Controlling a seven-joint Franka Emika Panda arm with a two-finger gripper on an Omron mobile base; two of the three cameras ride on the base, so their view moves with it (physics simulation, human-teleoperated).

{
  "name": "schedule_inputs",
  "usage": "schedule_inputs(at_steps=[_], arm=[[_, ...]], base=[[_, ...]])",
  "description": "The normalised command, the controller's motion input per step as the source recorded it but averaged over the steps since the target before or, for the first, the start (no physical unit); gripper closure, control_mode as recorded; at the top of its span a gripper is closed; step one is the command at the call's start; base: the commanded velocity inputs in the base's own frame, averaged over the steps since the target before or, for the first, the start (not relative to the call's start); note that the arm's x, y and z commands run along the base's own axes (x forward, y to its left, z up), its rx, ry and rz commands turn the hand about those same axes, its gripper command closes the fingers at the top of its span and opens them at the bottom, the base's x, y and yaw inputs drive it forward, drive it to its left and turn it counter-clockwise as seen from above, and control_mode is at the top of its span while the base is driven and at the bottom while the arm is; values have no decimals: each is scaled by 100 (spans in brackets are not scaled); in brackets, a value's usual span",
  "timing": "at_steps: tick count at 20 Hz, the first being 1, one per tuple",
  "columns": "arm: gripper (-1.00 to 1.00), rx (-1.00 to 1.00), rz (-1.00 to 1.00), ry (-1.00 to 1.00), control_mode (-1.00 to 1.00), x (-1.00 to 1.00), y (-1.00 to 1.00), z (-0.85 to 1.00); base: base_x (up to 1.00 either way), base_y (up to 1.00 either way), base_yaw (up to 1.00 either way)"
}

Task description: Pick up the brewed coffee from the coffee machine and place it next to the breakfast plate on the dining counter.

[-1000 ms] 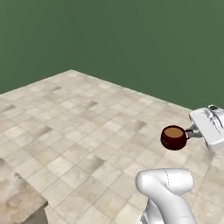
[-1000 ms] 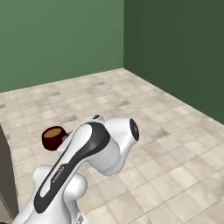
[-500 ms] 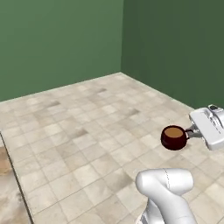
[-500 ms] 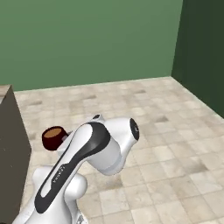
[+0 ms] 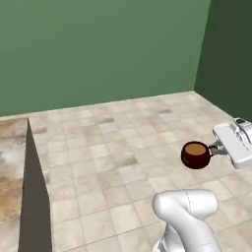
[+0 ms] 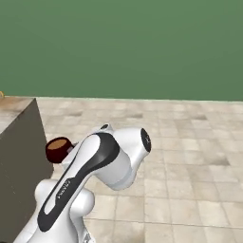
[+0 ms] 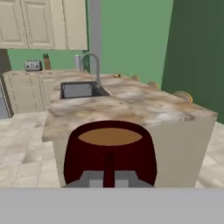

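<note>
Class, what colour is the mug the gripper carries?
Dark maroon mug, holding light brown coffee; clearest in the hand view.

The dining counter (image 7: pixel 131 107) is a long beige-brown marbled slab on plain cream sides, running away into the far kitchen in the hand view. A sink basin (image 7: pixel 78 90) is sunk into its top at the far left, with a curved faucet (image 7: pixel 92 65) rising just beside it. Yellow stool backs (image 7: pixel 183 95) show along its right edge. In the left base view the counter's marbled corner sits at the left, standing on a pale tiled floor (image 5: pixel 123 152) that stretches to the green wall.
</note>
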Motion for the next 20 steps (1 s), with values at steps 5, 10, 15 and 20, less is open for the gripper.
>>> schedule_inputs(at_steps=[5, 10, 15, 20], arm=[[100, 0, 0, 0, 100, 0, 0, 0], [100, 0, 0, 0, 100, 0, 0, 0], [100, 0, 0, 0, 100, 0, 0, 0], [100, 0, 0, 0, 100, 0, 0, 0]], base=[[100, -33, 49], [100, -42, 50], [100, -53, 47], [100, -73, 43]])
